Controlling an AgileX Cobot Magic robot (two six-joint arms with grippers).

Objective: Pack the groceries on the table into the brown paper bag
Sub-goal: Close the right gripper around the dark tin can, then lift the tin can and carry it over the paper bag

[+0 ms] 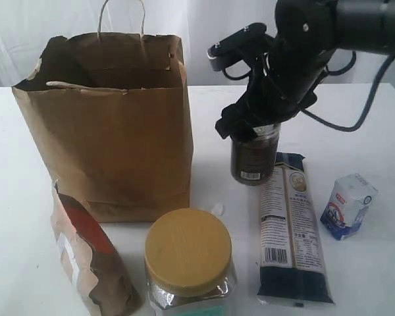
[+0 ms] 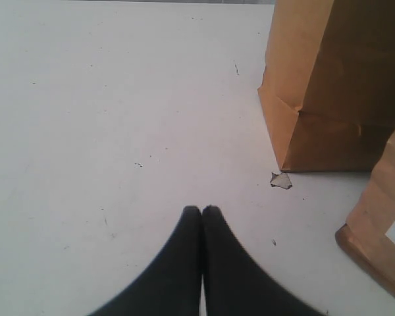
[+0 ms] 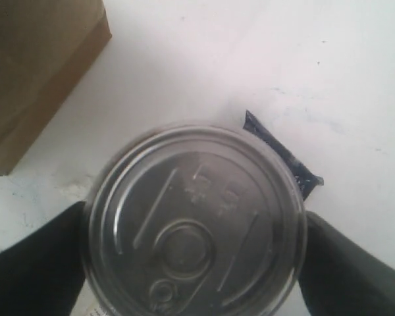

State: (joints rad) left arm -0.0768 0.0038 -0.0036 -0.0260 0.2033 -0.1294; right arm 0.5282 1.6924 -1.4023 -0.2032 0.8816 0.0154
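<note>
Right of centre in the exterior view, the right hand (image 1: pixel 253 130) clamps the pull-tab metal can (image 1: pixel 253 161) near its top, with the can upright. The right wrist view shows a dark finger (image 3: pixel 33 263) pressed against each side of the lid. Whether the can's base touches the worktop (image 1: pixel 368 118) cannot be told. The can sits just right of the brown paper bag (image 1: pixel 112 131), which stands upright and open in the upper left. The can is also at the top end of the long dark-blue packet (image 1: pixel 293 230), which lies flat toward the lower right. At the right edge, the small white-blue carton (image 1: pixel 347 205) stands beside the packet. Along the bottom edge, the gold-lidded clear jar (image 1: pixel 187 253) stands in the middle and the brown-red pouch (image 1: pixel 85 257) leans at lower left. A small white crumb (image 1: pixel 216 209) lies near the bag's lower right corner. The left hand (image 2: pixel 201 214) is closed on nothing, its fingertips pressed together over bare worktop, well apart from the bag's corner.
</note>
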